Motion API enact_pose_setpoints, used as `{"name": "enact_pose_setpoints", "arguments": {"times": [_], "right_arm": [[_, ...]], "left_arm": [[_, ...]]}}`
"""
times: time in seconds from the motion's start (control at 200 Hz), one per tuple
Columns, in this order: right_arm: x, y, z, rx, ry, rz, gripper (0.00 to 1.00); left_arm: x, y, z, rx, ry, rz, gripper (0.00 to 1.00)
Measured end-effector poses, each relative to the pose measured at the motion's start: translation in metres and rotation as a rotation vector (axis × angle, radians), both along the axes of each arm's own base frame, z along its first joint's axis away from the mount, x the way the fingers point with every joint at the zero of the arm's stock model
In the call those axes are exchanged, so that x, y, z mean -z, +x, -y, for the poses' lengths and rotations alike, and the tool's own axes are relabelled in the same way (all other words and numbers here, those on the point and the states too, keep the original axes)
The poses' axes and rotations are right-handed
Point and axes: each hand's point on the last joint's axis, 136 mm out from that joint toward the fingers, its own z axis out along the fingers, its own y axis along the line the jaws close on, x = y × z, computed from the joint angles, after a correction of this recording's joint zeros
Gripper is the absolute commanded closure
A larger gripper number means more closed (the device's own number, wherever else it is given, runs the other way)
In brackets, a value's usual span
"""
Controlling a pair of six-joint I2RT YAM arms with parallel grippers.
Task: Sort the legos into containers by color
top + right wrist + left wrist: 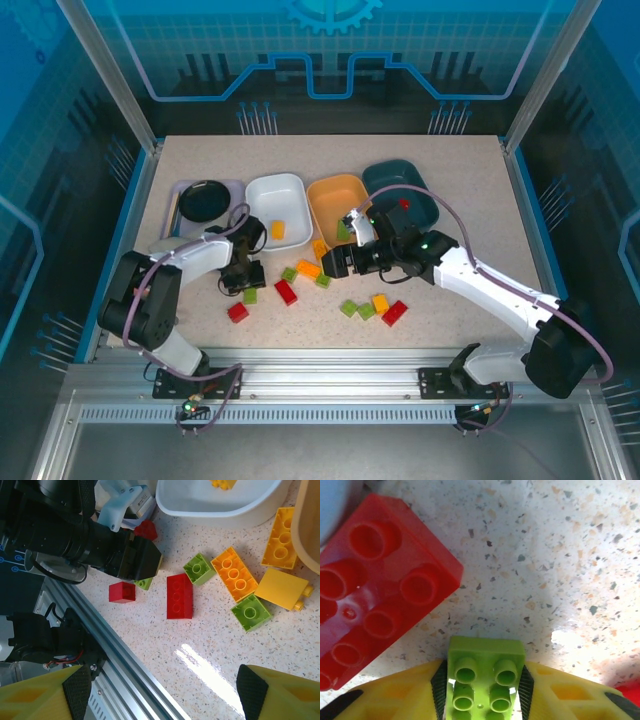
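While the right pincer (162, 687) gaped empty, the left pincer (484, 697) clasped a likely light, stiff green lego (485, 672) by its flanks.

Containers (270, 190) side by side behind legos (286, 291) scattered on table (470, 200).

This is looking like a robotics lab: two robot arms (490, 285) are sitting bolted to an aluminium rail (330, 372) at the near edge of a speckled table (470, 180), while metal frame posts (108, 75) and blue gear-printed panels (330, 40) are enclosing the cell.
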Motion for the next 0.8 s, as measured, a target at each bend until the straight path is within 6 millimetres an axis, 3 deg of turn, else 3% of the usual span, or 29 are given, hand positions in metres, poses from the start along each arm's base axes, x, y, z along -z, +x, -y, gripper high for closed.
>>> {"name": "enact_pose_setpoints", "arguments": {"times": [0.32,0.42,0.49,0.595,0.725,0.8], "right_arm": [[0.001,0.001,0.001,0.009,-0.005,0.001,0.23],[0.003,0.004,0.005,0.032,-0.024,0.006,0.25],[0.000,0.007,0.011,0.063,-0.035,0.019,0.25],[-0.014,0.019,0.026,0.146,-0.022,0.058,0.24],[-0.035,0.041,0.054,0.300,0.005,0.117,0.23],[-0.038,0.054,0.074,0.398,0.016,0.126,0.22]], "left_arm": [[-0.004,-0.006,0.006,0.006,0.048,0.020,0.68],[-0.017,-0.013,0.004,-0.002,0.060,0.031,0.69],[-0.039,-0.013,0.002,-0.019,0.056,0.065,0.69],[-0.088,0.001,0.010,-0.033,0.013,0.164,0.69],[-0.152,0.035,0.044,-0.010,-0.077,0.306,0.69],[-0.173,0.057,0.069,0.006,-0.130,0.348,0.69]]}}
